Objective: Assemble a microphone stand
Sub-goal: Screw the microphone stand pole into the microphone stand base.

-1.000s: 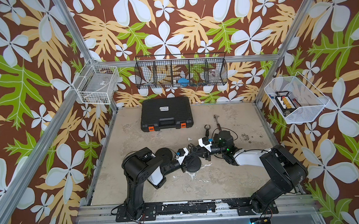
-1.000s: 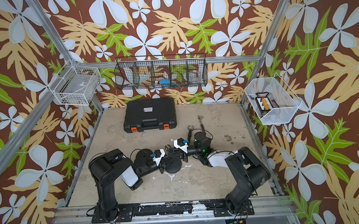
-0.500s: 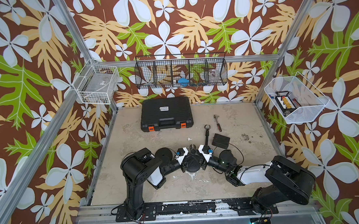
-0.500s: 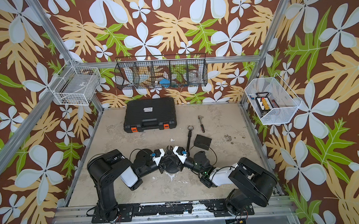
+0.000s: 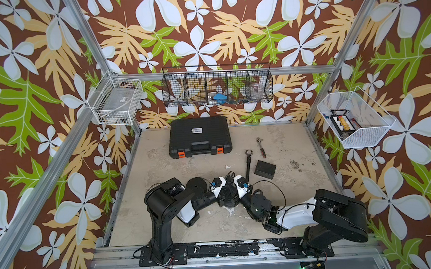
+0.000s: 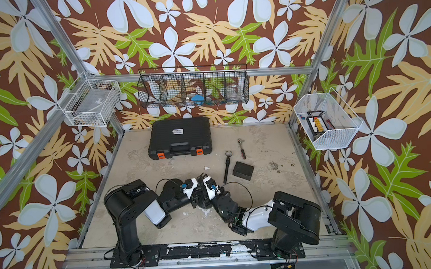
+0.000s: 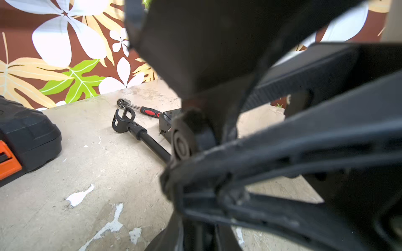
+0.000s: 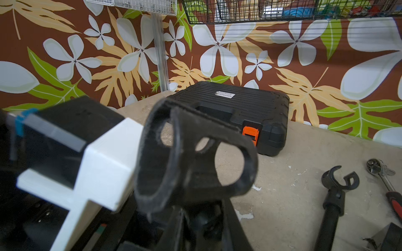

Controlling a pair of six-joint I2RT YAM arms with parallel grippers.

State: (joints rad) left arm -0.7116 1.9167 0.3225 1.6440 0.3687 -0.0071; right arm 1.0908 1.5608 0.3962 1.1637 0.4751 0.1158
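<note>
Nearby, mic clip pole (image 5: pixel 248 167), case (image 5: pixel 199 141) label (image 5: pixel 197 131) illegible

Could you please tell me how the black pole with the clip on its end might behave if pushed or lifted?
The pole looks like a straight rigid tube, so probably stiff. Lying flat on the table, it might roll, though its forked clip would likely stop that.

The right tool (image 5: pixel 234 177) is beside the left tool (image 5: pixel 227 180) over the round stand base (image 5: pixel 228 203).
</note>
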